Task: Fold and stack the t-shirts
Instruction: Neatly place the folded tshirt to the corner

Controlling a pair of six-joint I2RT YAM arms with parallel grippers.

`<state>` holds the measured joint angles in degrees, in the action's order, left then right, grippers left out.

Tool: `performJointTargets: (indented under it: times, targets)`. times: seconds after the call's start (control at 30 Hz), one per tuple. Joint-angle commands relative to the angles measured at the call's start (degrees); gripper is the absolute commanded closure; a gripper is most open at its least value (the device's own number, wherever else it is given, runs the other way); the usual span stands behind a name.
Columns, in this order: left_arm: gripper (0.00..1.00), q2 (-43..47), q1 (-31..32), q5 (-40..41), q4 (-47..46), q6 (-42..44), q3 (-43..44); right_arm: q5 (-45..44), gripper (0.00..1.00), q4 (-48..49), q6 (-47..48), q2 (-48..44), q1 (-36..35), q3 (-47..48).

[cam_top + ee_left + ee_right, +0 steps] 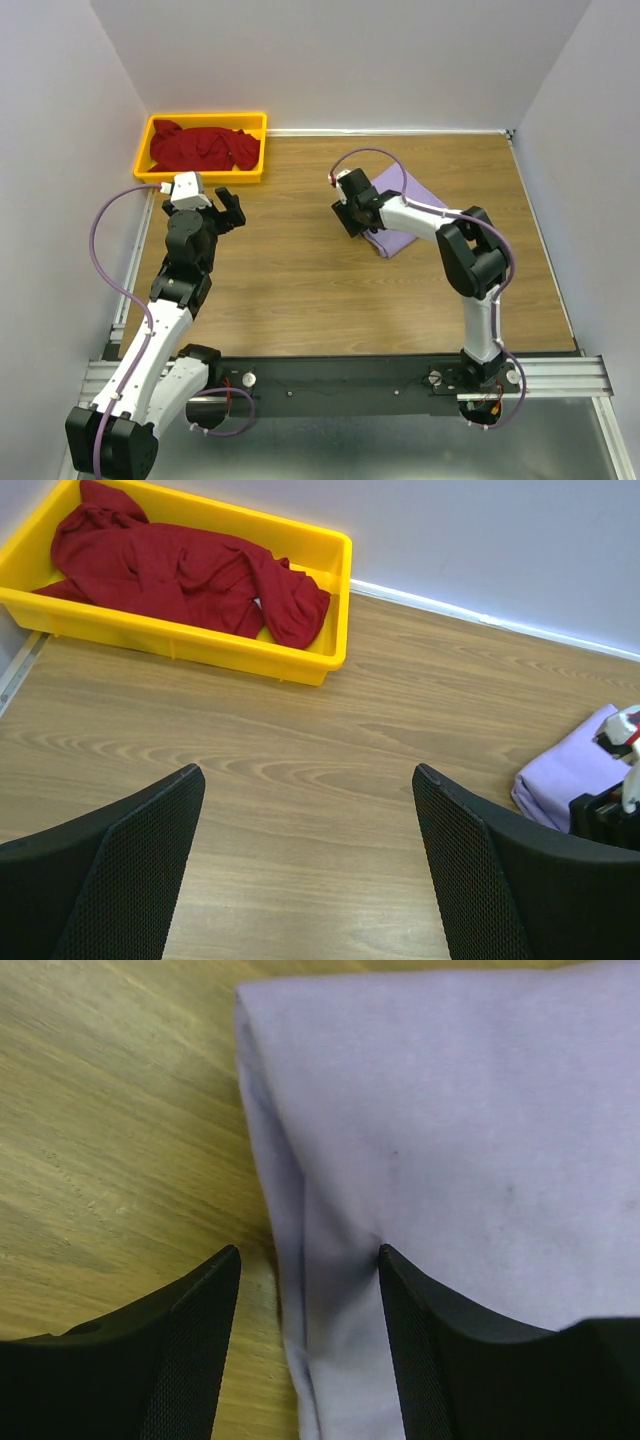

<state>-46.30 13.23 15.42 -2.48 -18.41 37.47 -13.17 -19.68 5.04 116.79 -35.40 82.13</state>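
A crumpled red t-shirt (200, 146) lies in the yellow bin (203, 178) at the far left; both also show in the left wrist view, the shirt (180, 570) inside the bin (335, 600). A folded lavender t-shirt (396, 240) lies on the wooden table right of centre. My left gripper (232, 208) is open and empty, above bare wood just in front of the bin (308, 780). My right gripper (348, 218) is open and low over the lavender shirt's left edge (308, 1255). One finger (440, 1350) rests on the cloth (470, 1140); the other is over wood.
White walls close the table at the back and both sides. The bin stands in the far left corner. Purple cables loop from both arms. Bare wood (290, 260) lies between the two grippers.
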Motion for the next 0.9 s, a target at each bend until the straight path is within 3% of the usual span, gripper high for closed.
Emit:
performJointTargets:
  times: [0.0, 0.33, 0.5, 0.63, 0.87]
  targets:
    - [0.08, 0.7, 0.2, -0.3, -0.7, 0.7, -0.5, -5.4, 0.37, 0.1, 1.4, 1.9, -3.2, 1.6]
    - [0.08, 0.3, 0.2, 0.0, -0.4, 0.7, -0.4, -22.7, 0.56, 0.0, 2.5, 5.3, -7.4, -1.2]
    - [0.08, 0.1, 0.2, 0.1, -0.2, 0.7, -0.4, -29.6, 0.72, 0.4, 5.3, 6.9, -7.4, -1.8]
    - [0.08, -0.2, 0.2, 0.2, -0.2, 0.7, -0.4, -32.4, 0.94, 2.4, 9.4, 8.2, -6.4, -2.5]
    - [0.08, -0.7, 0.2, 0.0, 0.0, 0.7, -0.4, -33.4, 0.99, 6.5, 14.6, 8.5, 1.1, -1.2]
